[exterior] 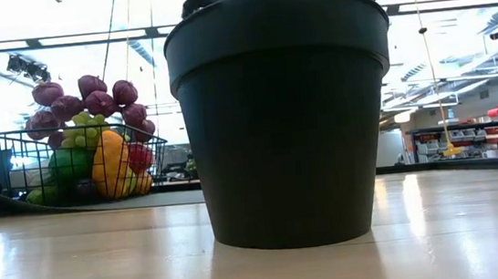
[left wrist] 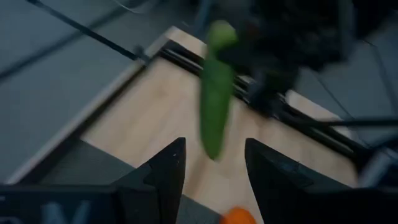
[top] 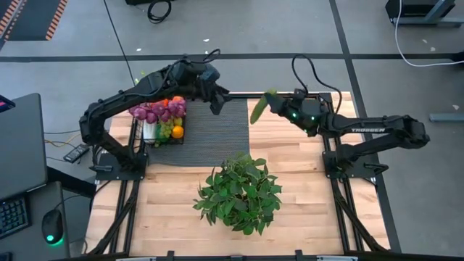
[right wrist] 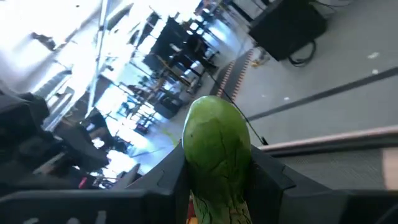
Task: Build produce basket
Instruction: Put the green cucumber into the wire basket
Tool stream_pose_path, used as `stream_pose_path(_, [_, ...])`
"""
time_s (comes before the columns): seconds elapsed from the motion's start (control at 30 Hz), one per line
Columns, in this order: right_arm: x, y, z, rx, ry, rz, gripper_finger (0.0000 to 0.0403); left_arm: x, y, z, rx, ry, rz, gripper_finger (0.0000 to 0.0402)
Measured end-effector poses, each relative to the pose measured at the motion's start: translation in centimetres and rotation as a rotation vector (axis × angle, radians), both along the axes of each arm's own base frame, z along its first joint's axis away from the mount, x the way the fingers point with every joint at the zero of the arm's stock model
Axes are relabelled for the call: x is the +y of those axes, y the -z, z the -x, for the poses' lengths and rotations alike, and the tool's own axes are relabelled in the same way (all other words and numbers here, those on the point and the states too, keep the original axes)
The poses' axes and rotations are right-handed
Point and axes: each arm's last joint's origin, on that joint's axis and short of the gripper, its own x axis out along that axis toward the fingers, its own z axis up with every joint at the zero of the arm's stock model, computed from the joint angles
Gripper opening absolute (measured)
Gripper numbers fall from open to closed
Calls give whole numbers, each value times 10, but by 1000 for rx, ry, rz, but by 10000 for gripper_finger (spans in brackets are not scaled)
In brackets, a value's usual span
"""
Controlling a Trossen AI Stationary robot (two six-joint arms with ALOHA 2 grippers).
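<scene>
The black wire basket (top: 145, 129) (exterior: 11, 144) stands at the table's far left. It is heaped with produce (exterior: 95, 159): purple bulbs, green grapes, an orange, peppers. A green cucumber (top: 259, 107) (left wrist: 214, 106) hangs in the air over the far right corner of the ribbed mat (top: 217, 134), with my right gripper (top: 275, 103) (right wrist: 217, 165) shut on it. My left gripper (top: 216, 106) (left wrist: 214, 165) is open a little left of the cucumber, over the mat's far edge, with nothing between its fingers. My right gripper pinches the cucumber's two sides (right wrist: 214, 155) between its two fingers, near the cucumber's upper end (left wrist: 221, 34). The fingers come about level from the table's right. The cucumber is lifted clear, and its free end (left wrist: 213, 149) slants down toward my left gripper.
A bushy green plant (top: 239, 192) in a black pot (exterior: 284, 118) stands in the middle of the table, nearer the front. Bare wood lies to the plant's left and right. An orange piece (left wrist: 236, 216) shows just below my left gripper.
</scene>
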Motion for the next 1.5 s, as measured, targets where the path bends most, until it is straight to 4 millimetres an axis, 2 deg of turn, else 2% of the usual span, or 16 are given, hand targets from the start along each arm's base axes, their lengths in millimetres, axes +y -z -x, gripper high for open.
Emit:
stream_pose_path(0.1, [-10,-1,-3,-21,-33,33,121,5,6,-6,-5,76,23,172])
stream_pose_path(0.27, [-21,-11,-3,-131,-94,80,121,5,15,-13,34,92,29,181])
stream_pose_path(0.5, [-24,-14,-5,-188,-123,96,121,-2,31,-31,105,64,-37,248])
stream_pose_path(0.7, [-22,-15,-6,-200,-160,89,121,-5,53,-50,155,41,15,286])
stream_pose_path(0.97, [-22,-11,-11,-197,-196,78,121,-12,55,-76,8,21,37,297])
stream_pose_path(1.1, [-22,-9,-14,-199,-213,75,122,-13,60,-78,34,7,35,298])
stream_pose_path(1.3, [-22,-10,-13,-210,-192,82,122,-12,70,-78,104,-19,43,270])
stream_pose_path(1.4, [-22,-10,-13,-209,-192,80,122,-10,69,-77,94,-61,68,224])
stream_pose_path(1.5, [-23,-9,-13,-199,-193,73,125,-8,69,-76,86,-85,98,159])
